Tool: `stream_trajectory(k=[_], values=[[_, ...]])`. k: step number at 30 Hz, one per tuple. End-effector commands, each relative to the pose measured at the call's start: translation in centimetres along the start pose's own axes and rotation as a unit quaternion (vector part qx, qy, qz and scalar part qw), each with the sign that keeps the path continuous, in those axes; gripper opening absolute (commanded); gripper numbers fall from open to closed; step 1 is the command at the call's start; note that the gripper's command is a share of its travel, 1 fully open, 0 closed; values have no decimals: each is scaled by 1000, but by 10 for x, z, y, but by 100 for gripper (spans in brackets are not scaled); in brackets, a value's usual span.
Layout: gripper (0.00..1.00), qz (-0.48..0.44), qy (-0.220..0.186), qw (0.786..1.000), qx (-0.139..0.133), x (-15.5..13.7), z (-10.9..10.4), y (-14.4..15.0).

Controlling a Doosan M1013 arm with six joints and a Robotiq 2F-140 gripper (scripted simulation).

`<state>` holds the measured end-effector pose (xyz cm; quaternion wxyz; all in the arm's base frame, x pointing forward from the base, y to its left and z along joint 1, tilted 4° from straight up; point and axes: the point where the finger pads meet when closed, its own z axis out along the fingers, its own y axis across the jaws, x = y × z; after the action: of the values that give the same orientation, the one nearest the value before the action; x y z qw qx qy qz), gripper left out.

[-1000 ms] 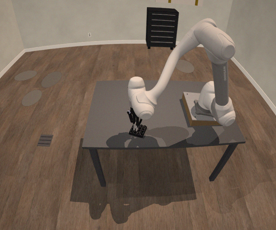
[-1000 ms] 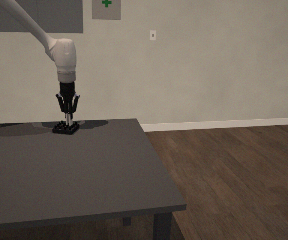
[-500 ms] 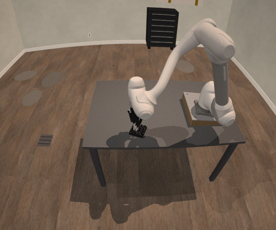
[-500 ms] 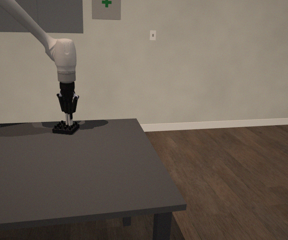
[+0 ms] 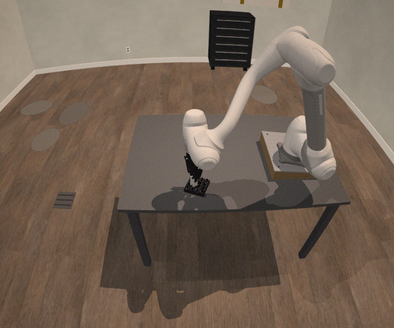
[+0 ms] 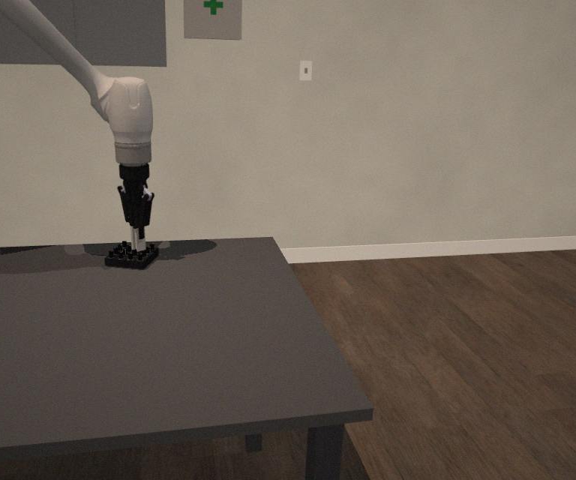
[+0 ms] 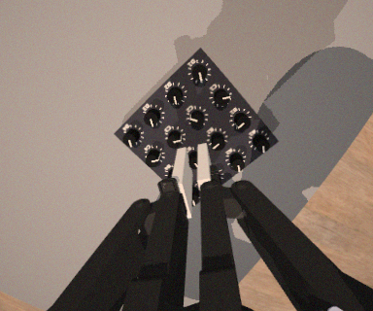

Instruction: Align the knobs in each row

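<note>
The black knob box (image 5: 194, 192) (image 6: 124, 263) (image 7: 198, 95) stands on the table. My gripper (image 5: 193, 182) (image 6: 137, 247) (image 7: 194, 159) points down over it, its pale fingertips shut on knob B3 (image 7: 193, 158), whose line is hidden. In the wrist view the front is upper left. Row D's lines point down or lower right. Knob C2 (image 7: 196, 118) points left, while C1 (image 7: 220, 98), C3 (image 7: 175, 138) and C4 (image 7: 153, 156) point right. B1 (image 7: 242, 120) and B2 (image 7: 218, 141) point lower left. A1 and A2 point down. The fingers partly hide B4, A3 and A4.
The grey table (image 5: 162, 141) (image 6: 200, 335) (image 7: 52, 97) carries the box near one long edge. The arm's base stands on a wood-sided plinth (image 5: 270, 155) at the right in the top view. Neighbouring knobs stand close around the fingertips.
</note>
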<state>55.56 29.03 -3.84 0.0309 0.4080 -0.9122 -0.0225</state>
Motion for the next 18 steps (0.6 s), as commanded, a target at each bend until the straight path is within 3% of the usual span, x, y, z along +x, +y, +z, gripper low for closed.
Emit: stream_trajectory(k=[1,9,18], values=[[5,45,1,999,2,0,0,0],[5,125,1,992,2,0,0,0],[5,243,0,970,2,0,0,0]])
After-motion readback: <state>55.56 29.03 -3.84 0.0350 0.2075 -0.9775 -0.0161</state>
